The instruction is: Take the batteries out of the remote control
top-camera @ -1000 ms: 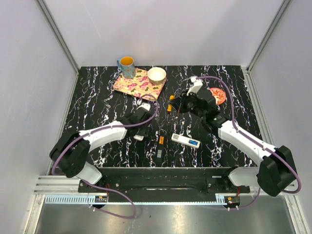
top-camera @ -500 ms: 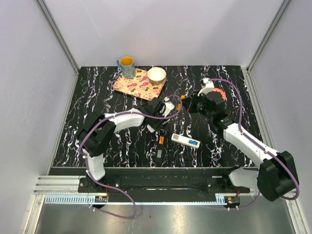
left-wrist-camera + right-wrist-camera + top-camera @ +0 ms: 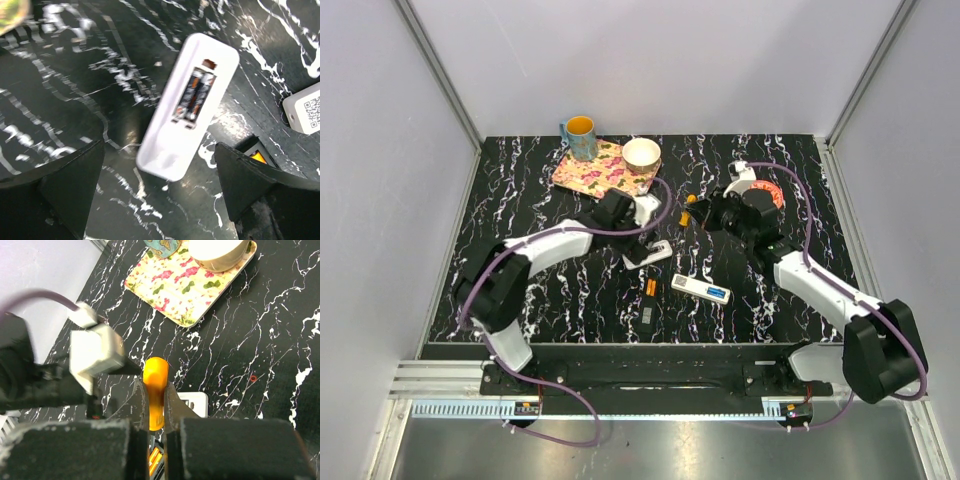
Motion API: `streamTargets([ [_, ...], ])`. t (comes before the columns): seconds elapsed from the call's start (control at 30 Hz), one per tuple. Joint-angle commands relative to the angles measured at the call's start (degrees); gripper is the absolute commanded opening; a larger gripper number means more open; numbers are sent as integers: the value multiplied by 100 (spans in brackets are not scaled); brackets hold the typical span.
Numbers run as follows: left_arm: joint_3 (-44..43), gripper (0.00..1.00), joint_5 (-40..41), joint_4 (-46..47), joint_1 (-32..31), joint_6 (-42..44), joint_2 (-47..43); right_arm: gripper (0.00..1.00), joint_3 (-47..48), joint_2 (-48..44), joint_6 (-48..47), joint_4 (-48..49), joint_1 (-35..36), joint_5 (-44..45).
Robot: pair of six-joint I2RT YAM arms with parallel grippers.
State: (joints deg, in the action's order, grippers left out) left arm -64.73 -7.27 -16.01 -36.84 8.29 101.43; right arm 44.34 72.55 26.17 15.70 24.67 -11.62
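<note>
Left wrist view: left hand (image 3: 159, 150) spread over white remote (image 3: 187, 105) on tabletop (image 3: 60, 60); batteries (image 3: 196, 96) sit in its open bay, not yet pulled. Right hand (image 3: 154, 407) pinches an orange screwdriver (image 3: 155, 377) aloft.

I work on a black table (image 3: 510, 190) veined with white, glossy under soft, even light. Pale lilac panels close it in: a back wall (image 3: 650, 60), a left wall (image 3: 380, 200) and a right wall (image 3: 915, 150). Metal posts (image 3: 440, 75) run up the back corners. Nearest me lie a metal rail (image 3: 440, 380) and a grey metal sheet (image 3: 650, 450).
</note>
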Motion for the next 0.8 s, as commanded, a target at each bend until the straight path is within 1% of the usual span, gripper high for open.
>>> streamTargets([
  [0.0, 548, 98, -765, 906, 615, -661, -983, 0, -57, 153, -104, 1037, -14, -148],
  [0.07, 785, 98, -986, 1134, 791, -759, -1055, 0, -57, 381, -121, 1311, -6, -174],
  [0.1, 821, 98, -1144, 1170, 914, -811, -1029, 0, -48, 478, -147, 1591, 20, -148],
  [0.17, 865, 97, -1373, 1249, 1038, -803, -958, 0, 66, 820, -174, 1760, 91, -139],
  [0.27, 918, 97, -1655, 1398, 1065, -812, -765, 1, 146, 1225, -218, 2207, 223, -104],
  [0.3, 910, 97, -1725, 1416, 1065, -812, -713, 1, 154, 1304, -261, 2461, 258, -52],
  [0.33, 892, 97, -1760, 1443, 1065, -803, -582, 7, 163, 1444, -297, 2542, 302, 10],
  [0.37, 874, 97, -1769, 1452, 1056, -812, -511, 7, 180, 1507, -314, 2612, 380, 89],
  [0.4, 813, 97, -1822, 1443, 1065, -812, -440, 6, 224, 1568, -332, 2622, 398, 107],
  [0.47, 752, 96, -1866, 1408, 1065, -812, -247, 0, 321, 1726, -324, 2596, 425, 177],
  [0.57, 786, 95, -2024, 1451, 1065, -821, -123, 0, 277, 1797, -323, 2683, 434, 299],
  [0.6, 813, 95, -2016, 1469, 1065, -977, -123, 0, 260, 1797, -323, 2683, 434, 353],
  [0.77, 1084, 94, -2112, 1575, 1039, -1163, -176, 0, 172, 1736, -350, 2570, 425, 555],
])
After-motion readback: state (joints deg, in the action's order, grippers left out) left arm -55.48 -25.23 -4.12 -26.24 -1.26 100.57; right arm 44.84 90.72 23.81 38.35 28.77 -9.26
